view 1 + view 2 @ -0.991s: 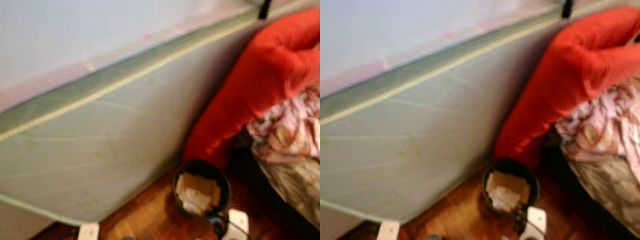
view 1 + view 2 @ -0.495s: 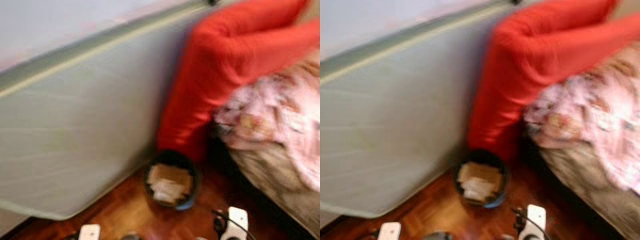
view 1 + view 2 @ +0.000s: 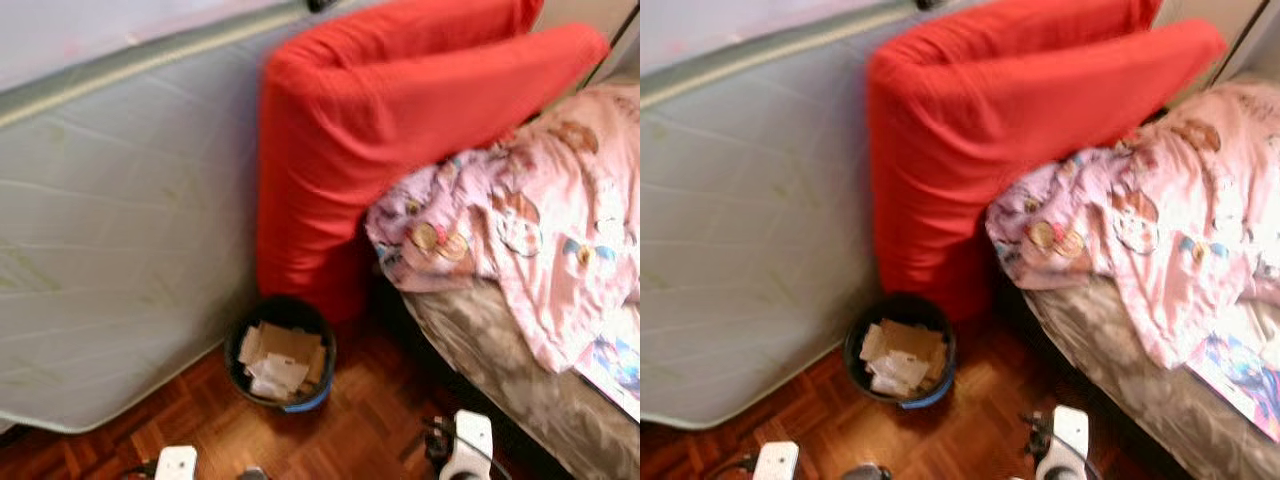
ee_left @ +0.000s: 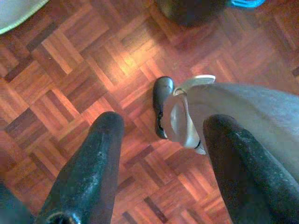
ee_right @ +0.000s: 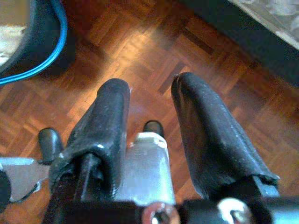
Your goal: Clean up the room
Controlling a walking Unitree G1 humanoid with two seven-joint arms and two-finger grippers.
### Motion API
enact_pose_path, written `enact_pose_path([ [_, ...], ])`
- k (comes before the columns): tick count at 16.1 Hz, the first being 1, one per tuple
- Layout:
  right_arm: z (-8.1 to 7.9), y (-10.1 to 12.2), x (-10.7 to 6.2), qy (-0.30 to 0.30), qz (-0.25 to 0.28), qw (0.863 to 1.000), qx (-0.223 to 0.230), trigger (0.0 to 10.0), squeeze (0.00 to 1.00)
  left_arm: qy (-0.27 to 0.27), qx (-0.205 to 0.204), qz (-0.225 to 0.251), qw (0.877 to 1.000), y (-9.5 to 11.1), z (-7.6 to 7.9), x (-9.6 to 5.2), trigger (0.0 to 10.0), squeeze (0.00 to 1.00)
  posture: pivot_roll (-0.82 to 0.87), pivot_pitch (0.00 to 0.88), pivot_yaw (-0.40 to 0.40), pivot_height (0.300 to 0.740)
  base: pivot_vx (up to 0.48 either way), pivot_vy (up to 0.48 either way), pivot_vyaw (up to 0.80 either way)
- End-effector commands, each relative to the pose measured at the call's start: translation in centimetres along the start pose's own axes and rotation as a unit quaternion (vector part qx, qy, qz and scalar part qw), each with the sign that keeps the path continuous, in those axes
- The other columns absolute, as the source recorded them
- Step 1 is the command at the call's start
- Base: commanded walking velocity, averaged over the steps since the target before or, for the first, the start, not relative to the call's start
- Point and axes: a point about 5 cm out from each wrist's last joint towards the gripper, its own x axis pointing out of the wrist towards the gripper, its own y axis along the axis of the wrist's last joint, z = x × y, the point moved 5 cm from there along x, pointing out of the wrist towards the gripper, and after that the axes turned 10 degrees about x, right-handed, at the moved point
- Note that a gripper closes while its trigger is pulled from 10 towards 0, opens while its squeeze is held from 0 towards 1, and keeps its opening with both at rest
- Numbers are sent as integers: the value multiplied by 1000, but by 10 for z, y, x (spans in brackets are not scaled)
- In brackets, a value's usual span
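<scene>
A black waste bin (image 3: pixel 281 354) with a blue rim stands on the parquet floor, full of cardboard and paper scraps. It sits at the foot of a big red cushion (image 3: pixel 390 120) and beside the bed. Both arms hang low at the bottom edge of the eye views. My left gripper (image 4: pixel 163 122) is open above the floor, with nothing between its fingers; my own foot and grey leg lie beneath it. My right gripper (image 5: pixel 149 86) is open too, also holding nothing, and the bin (image 5: pixel 28 42) is close beside it.
A pale green mattress (image 3: pixel 120 230) leans on the wall at the left. On the right is a bed (image 3: pixel 500 350) with a crumpled pink blanket (image 3: pixel 540 220) and a magazine (image 3: pixel 615 365) near its edge. Parquet floor (image 3: pixel 360 430) lies before me.
The camera has swung to the right: bin, cushion and mattress have slid left in the picture, and more of the bed shows. Nothing in the room itself has moved.
</scene>
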Motion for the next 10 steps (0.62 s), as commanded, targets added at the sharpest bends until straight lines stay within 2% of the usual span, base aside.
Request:
enact_pose_path([
  [1, -3, 41, 15, 10, -12, 1000, -16, 10000, 0, -4, 62, 13, 998, 72, 3, 19, 10000, 0, 62, 0, -9, 740, 0, -409, 0],
  [10, -6, 45, 15, 22, 2, 1000, -20, 10000, 0, -5, 61, 13, 998, 72, 3, 19, 10000, 0, 60, 0, -10, 740, 0, -406, 0],
])
